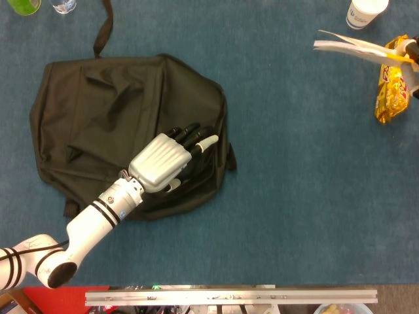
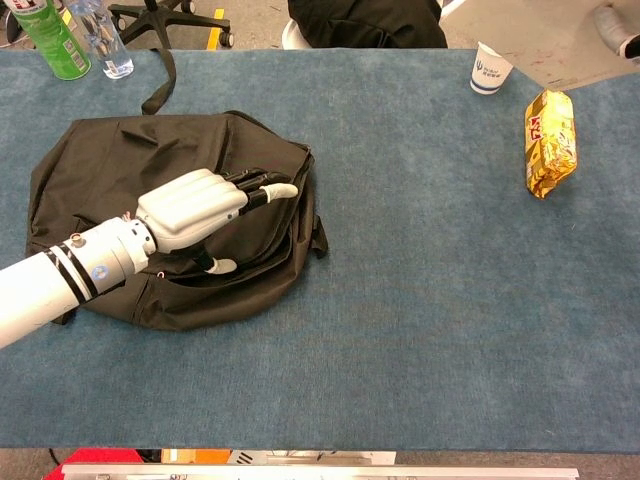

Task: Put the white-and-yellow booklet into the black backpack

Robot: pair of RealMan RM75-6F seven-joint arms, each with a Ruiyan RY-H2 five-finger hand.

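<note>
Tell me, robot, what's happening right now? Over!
Left hand on the backpack by its opening. Right hand holds the booklet up at far right. Snack bag under it, nothing blocking.

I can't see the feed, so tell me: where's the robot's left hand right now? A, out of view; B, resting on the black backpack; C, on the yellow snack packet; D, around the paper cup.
B: the left hand lies on the black backpack, fingers at its right-side opening.
</note>
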